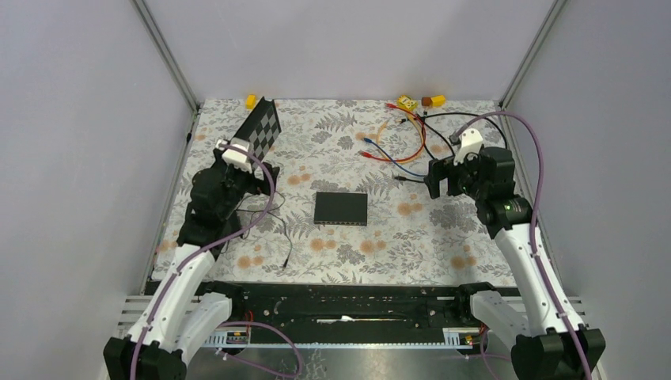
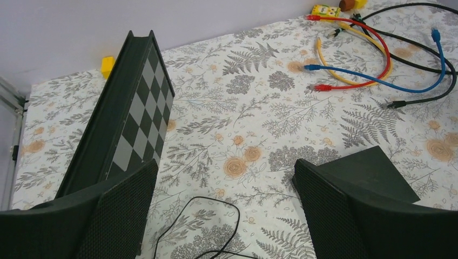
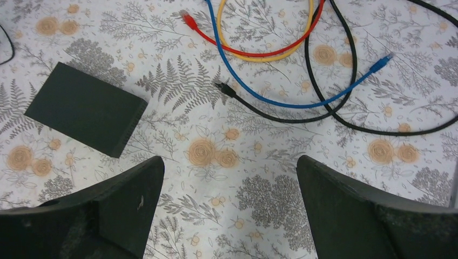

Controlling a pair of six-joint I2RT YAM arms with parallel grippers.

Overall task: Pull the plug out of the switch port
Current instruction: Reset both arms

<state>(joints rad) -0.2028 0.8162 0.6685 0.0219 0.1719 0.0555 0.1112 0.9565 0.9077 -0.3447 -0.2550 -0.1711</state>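
Nearest the lens, at the bottom of each wrist view, a pair of dark fingers is seen. The left gripper (image 2: 226, 181) is held wide open, and the right gripper (image 3: 231, 172) is spread just as wide. Patterned cloth is framed between the jaws of each, with a thin black wire on it between the left jaws.

The floral tablecloth (image 1: 396, 245) fills the middle of the top view. The left arm (image 1: 186, 269) is raised along its left side and the right arm (image 1: 522, 245) along its right side.

A black-and-grey chequered board (image 1: 265, 127) is stood on edge and tilted at the upper left of the top view. In the left wrist view it runs down the left side of the frame.

The switch (image 1: 341, 208) is laid flat on the cloth at the centre of the top view, between the two grippers and apart from both. It is found at the left of the right wrist view, and at the lower right of the left wrist view it is partly hidden behind a finger.

A loose tangle of cables (image 1: 403, 142) in red, yellow, blue and black is spread at the upper right of the top view. The plug (image 3: 224, 86) of one black cable is seen lying on the cloth, apart from the switch.

A thin black wire (image 1: 277, 229) is curled at the lower left, beside the left arm.

A small yellow block (image 1: 251, 100) is set at the far edge, behind the board.
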